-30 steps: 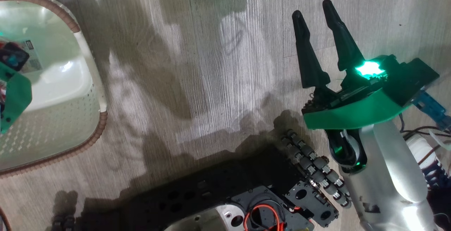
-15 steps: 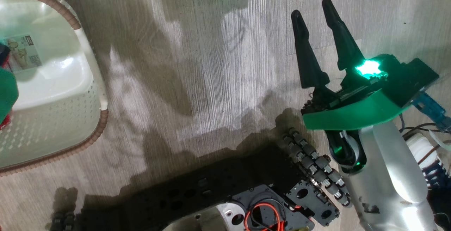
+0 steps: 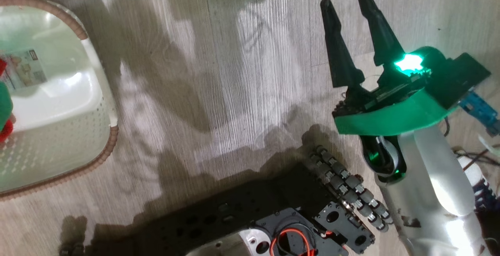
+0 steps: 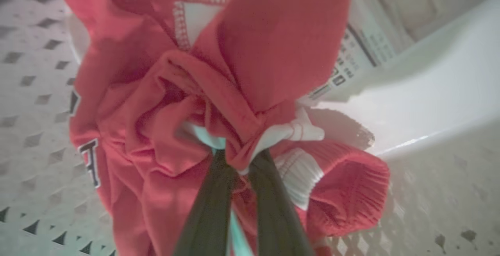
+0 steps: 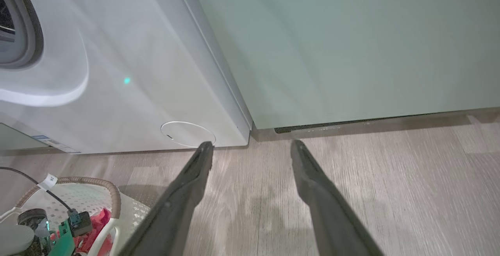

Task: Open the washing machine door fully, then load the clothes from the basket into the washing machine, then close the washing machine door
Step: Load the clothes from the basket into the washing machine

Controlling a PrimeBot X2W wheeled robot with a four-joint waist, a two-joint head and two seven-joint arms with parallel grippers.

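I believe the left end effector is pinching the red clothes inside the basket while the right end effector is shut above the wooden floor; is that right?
Not quite: the right end effector is open, its jaws standing apart above the wooden floor, as the right wrist view shows; the rest holds.

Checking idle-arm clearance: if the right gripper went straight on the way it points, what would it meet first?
The right gripper, open, aims at the lower corner of the washing machine, beside the pale green cabinet. That corner likely comes first, though depth is unclear and the floor might.
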